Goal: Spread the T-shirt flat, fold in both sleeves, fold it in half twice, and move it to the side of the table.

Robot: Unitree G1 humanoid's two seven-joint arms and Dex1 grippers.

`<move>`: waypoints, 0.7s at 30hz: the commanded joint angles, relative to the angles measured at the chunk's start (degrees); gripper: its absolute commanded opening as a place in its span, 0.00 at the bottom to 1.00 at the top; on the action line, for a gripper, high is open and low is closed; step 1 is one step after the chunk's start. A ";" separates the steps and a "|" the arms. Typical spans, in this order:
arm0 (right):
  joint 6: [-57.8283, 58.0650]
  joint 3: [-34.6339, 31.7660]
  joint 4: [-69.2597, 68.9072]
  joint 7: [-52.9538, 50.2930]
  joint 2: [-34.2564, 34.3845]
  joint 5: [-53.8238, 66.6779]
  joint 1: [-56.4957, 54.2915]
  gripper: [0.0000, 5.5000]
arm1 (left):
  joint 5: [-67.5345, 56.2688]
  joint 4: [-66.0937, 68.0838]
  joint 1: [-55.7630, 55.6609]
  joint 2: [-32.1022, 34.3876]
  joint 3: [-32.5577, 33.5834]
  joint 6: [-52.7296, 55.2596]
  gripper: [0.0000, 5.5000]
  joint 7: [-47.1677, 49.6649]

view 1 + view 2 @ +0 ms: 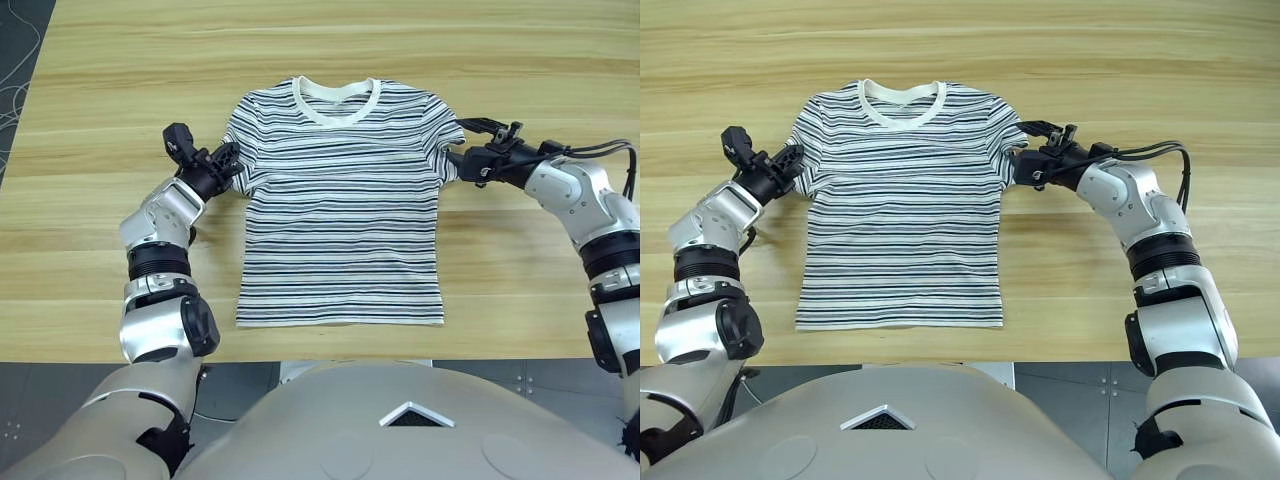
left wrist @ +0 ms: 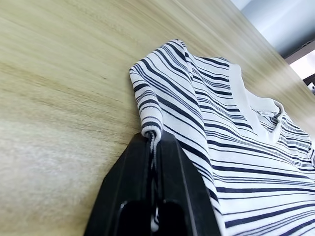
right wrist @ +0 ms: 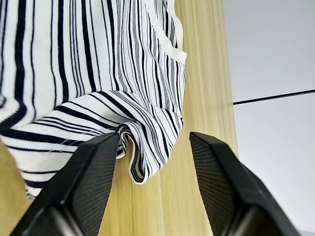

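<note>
- The T-shirt (image 1: 340,200) lies flat on the worktop (image 1: 90,290), hem near and collar far, so its long way runs near to far
- The left jaws are pressed together, pinching the edge of the left sleeve (image 2: 150,98)
- The right jaws are spread, with the edge of the right sleeve (image 3: 142,137) between them, not pinched
- Each sleeve joins the shirt inward from its own jaws, so I think each fold goes sideways to the middle, and the left side looks ready first
</note>
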 commanded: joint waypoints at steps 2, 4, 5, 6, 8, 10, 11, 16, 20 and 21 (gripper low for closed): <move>0.46 1.56 1.16 0.44 1.91 -0.97 -1.93 0.48 | 0.54 -1.17 2.16 -1.63 -0.33 0.81 0.03 0.41; 0.37 2.13 1.62 0.33 2.37 -1.24 -2.39 0.48 | 1.12 -2.80 2.57 -1.97 -0.75 0.00 0.03 1.00; 0.36 2.43 1.85 0.22 2.52 -1.43 -2.61 0.48 | 1.26 -3.66 2.82 -2.18 -0.97 0.01 0.03 1.16; 0.37 2.66 2.14 0.14 2.67 -1.59 -2.88 0.48 | 1.34 -4.76 3.21 -2.35 -1.27 0.15 0.03 1.23; 0.36 2.91 2.52 0.04 2.94 -1.83 -3.34 0.48 | 0.46 -6.70 3.77 -2.81 -1.16 1.71 0.03 1.07; 0.15 3.33 3.09 0.00 3.28 -2.14 -3.67 0.48 | -0.26 -8.60 4.21 -3.10 -0.80 2.83 0.03 1.10; 0.14 3.43 3.25 -0.05 3.33 -2.21 -3.68 0.48 | -0.24 -9.02 4.15 -3.12 -0.84 3.03 0.03 1.17; -0.04 4.10 4.33 -0.19 3.72 -2.22 -4.46 0.48 | -1.31 -12.08 3.80 -3.49 0.53 4.58 0.03 2.30; -0.16 4.68 5.03 -0.30 4.14 -2.25 -5.20 0.48 | -1.81 -13.09 3.27 -3.51 1.91 4.24 0.03 4.07; -0.25 4.75 5.17 -0.35 4.15 -2.25 -5.29 0.48 | -1.84 -13.28 3.16 -3.54 2.02 4.26 0.03 4.21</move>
